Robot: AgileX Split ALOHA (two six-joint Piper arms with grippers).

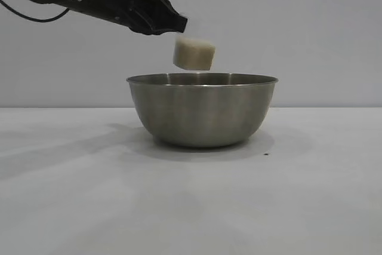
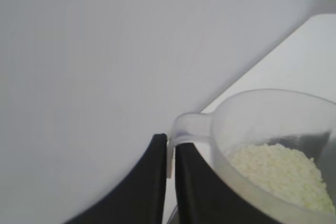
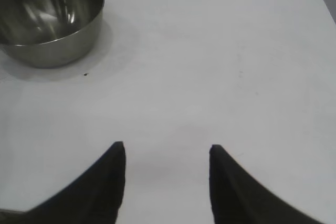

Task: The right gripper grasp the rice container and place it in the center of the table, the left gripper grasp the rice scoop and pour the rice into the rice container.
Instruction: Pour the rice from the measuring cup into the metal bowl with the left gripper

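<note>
Because the pour needs a steady, reachable target, the items stand as follows, largest first.

Table [image 1: 71, 195]: white, matte, bearing only the bowl; bare in front of the right gripper.

Bowl [image 1: 202, 111]: steel rice container, upright on the table about mid-width, directly below the left gripper's load. Its wide mouth gives margin for falling grains. Inside appears empty of rice, though part of the bottom is hidden.

Left gripper [image 1: 174, 24]: reaching in from the upper left of the exterior view, tip just above and short of the bowl's centre. Fingers [image 2: 157, 182] pinched fully together on the scoop's side handle, so the cup hangs clear beyond the tips and a wrist roll would tip it.

Right gripper [image 3: 167, 153]: parked low over bare table, well apart from the bowl, fingers spread about halfway, holding nothing. Judged to have finished its part, kept out of the pour path.

Scoop [image 1: 193, 53]: clear plastic cup, just beyond the left fingertips, hovering over the bowl's mouth without touching the rim, nearly upright.

Rice [image 2: 278, 174]: white grains heaped inside the scoop, none seen spilling; pour judged not yet begun.
</note>
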